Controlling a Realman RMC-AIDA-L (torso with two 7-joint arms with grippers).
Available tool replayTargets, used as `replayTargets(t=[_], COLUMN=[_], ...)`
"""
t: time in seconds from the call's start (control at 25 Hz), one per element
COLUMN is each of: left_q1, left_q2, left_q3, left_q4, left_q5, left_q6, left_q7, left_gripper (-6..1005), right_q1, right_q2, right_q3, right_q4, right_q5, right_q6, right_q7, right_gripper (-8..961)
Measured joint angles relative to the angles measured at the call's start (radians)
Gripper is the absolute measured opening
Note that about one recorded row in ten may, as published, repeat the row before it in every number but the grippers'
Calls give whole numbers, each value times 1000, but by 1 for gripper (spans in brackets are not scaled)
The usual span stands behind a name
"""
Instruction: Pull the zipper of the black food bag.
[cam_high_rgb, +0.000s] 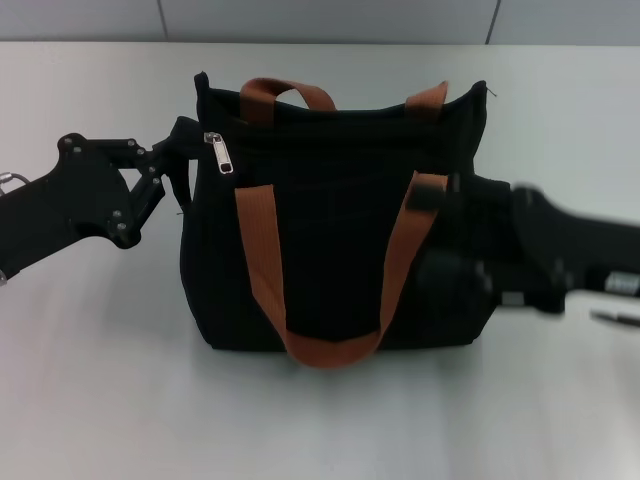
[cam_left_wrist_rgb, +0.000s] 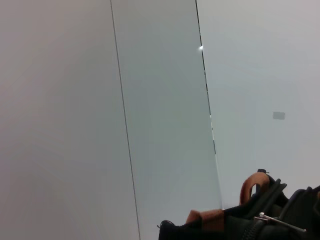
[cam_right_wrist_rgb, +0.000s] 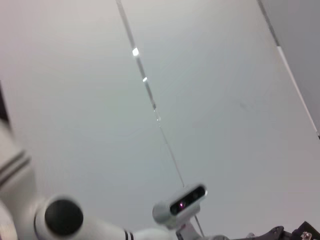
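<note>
The black food bag (cam_high_rgb: 330, 230) stands upright in the middle of the white table, with two rust-orange strap handles (cam_high_rgb: 262, 260). The silver zipper (cam_high_rgb: 218, 152) hangs at the left end of the top zip track. My left gripper (cam_high_rgb: 183, 140) reaches in from the left and is shut on the bag's upper left corner, just left of the zipper. My right gripper (cam_high_rgb: 450, 270) is blurred against the bag's right side, about halfway up. The left wrist view shows the bag's top edge (cam_left_wrist_rgb: 240, 227), an orange handle (cam_left_wrist_rgb: 250, 185) and a thin silver piece (cam_left_wrist_rgb: 280, 223).
The white table (cam_high_rgb: 100, 400) spreads around the bag. A small silver object (cam_high_rgb: 615, 316) at the right edge is part of the right arm. The right wrist view shows mostly the wall and the robot's head camera (cam_right_wrist_rgb: 180, 204).
</note>
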Motion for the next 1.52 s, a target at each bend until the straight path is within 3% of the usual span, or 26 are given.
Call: replayTargets(t=[0.28,0.48,0.72,1.36,1.44,1.52], left_q1=[-3,-2,-2,-4,-4,-4], left_q2=[-1,-1,0,3,4,5], left_q3=[0,0,0,0,0,0], left_q4=[0,1,2,2,2,2], left_q5=[-9,-28,-28,-40,-41,-42], left_q6=[15,27,33,57,64,66], left_q7=[1,1,-1,-13,-14,-15], left_gripper=[22,23,26,32,32,33], right_q1=[129,212,290,365,369,371], right_q2=[-3,-3,-4,-5,-5,-5], right_q3=[-17,-138,-233,-330,-341,-352], right_q4=[-108,-177,-200,-233,-239,-247], right_q5=[16,14,14,-24,-25,-29], right_q6=[55,167,256,375,388,401], right_q7=[413,619,753,898,911,923], right_gripper=[791,790,788,784,592,557])
